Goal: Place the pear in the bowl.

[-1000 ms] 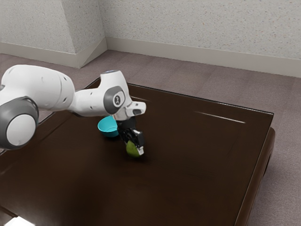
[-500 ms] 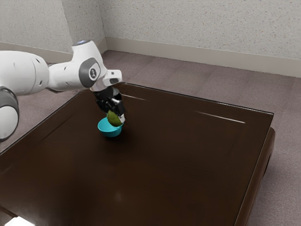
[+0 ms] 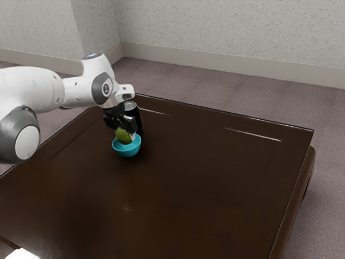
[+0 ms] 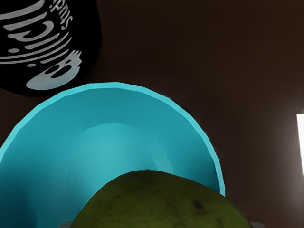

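**Pear now over the bowl, release to come**

The jaws have carried the pear across from a spot beside the bowl, and in the last half second they have edged a little further toward the exterior view's left. The bowl has stayed where it was on the bench, so the shift has brought fruit and bowl together. The jaws are clamped on the pear, a finger against each side, with the fruit jutting out beneath them and the bowl's open mouth directly below.

In the exterior view the pear overlaps the bowl's rim; whether its underside is inside or touching, I cannot tell. The wrist view has the bowl's inner floor reaching out past the pear, which suggests to me the hold is off centre, nearer one side of the rim.

For the task, the carrying looks nearly done and what remains is the placing. I would centre the pear, lower it a touch, then part the jaws; letting go here could roll it off the rim. The can stands upright close beside the jaws and wants a straight lift afterward.
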